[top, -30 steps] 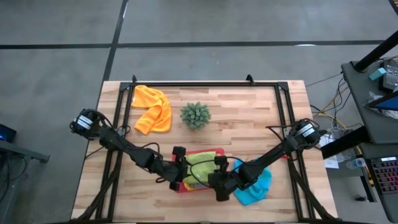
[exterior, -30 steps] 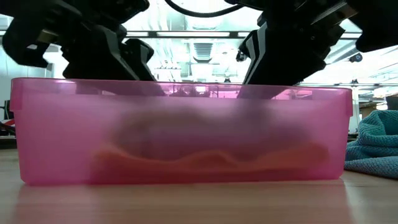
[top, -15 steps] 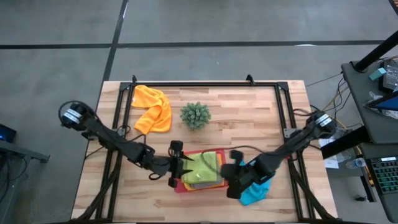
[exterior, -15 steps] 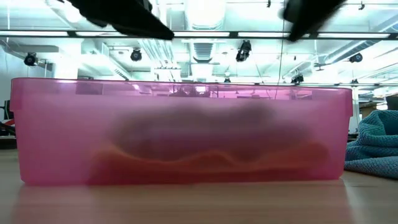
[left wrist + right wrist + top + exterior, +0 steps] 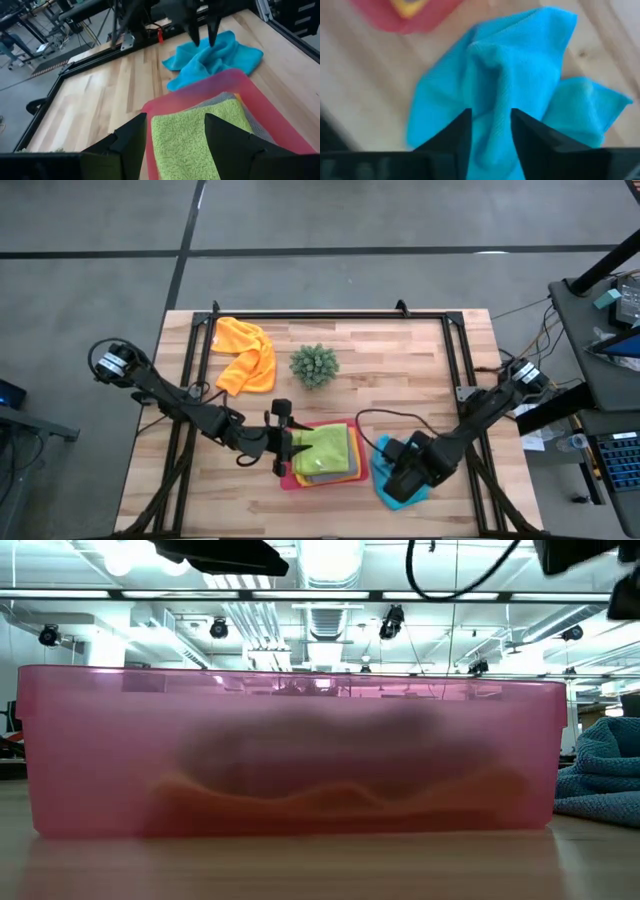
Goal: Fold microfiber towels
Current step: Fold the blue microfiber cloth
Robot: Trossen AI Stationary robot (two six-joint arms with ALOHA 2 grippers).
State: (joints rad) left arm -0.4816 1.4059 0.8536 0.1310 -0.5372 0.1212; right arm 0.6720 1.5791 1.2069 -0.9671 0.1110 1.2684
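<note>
The right gripper (image 5: 487,131) hangs over the crumpled light blue towel (image 5: 520,75), fingers parted around a raised ridge of cloth, not yet pinching. The towel lies just right of the pink tray (image 5: 288,478). It looks light, limp and fuzzy, so a corner would likely suit better. The left gripper (image 5: 175,132) waits spread over the folded lime green towel (image 5: 197,142).
</note>
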